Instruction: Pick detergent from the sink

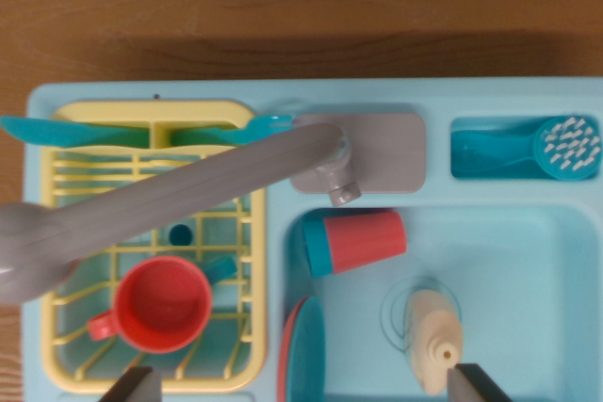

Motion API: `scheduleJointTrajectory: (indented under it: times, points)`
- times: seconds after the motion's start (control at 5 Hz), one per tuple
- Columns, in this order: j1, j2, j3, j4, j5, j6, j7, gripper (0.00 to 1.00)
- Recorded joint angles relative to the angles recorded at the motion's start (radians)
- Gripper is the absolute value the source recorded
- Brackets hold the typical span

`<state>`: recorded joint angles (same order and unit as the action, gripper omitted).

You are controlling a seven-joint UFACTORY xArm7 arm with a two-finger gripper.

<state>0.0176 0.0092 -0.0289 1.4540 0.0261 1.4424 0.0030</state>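
Note:
The detergent [433, 338] is a cream bottle standing in the light blue sink [528, 261], its nozzle pointing up at the camera. My gripper [303, 387] is open, and only its two dark fingertips show at the bottom edge. The right fingertip [477, 383] sits just to the right of the bottle's nozzle, while the left one is far off over the yellow rack. Nothing is held between the fingers.
A red cup with a teal rim [354, 242] lies on its side in the basin's upper left. A red and teal plate [300, 345] leans at the basin's left wall. The grey faucet [170, 197] swings over the yellow rack [237, 233], which holds a red mug [162, 305]. A teal brush [565, 148] rests top right.

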Motion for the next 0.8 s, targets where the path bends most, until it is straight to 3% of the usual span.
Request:
scheduleJointTrajectory:
  times: [0.2, 0.4, 0.6, 0.8]
  points:
    - [-0.0047, 0.009, -0.005, -0.033, 0.0012, -0.036, -0.016, 0.00]
    - [-0.0047, 0.009, -0.005, -0.033, 0.0012, -0.036, -0.016, 0.00]
    - [-0.0103, 0.019, -0.012, -0.072, 0.0027, -0.077, -0.034, 0.00]
    - [-0.0103, 0.019, -0.012, -0.072, 0.0027, -0.077, -0.034, 0.00]
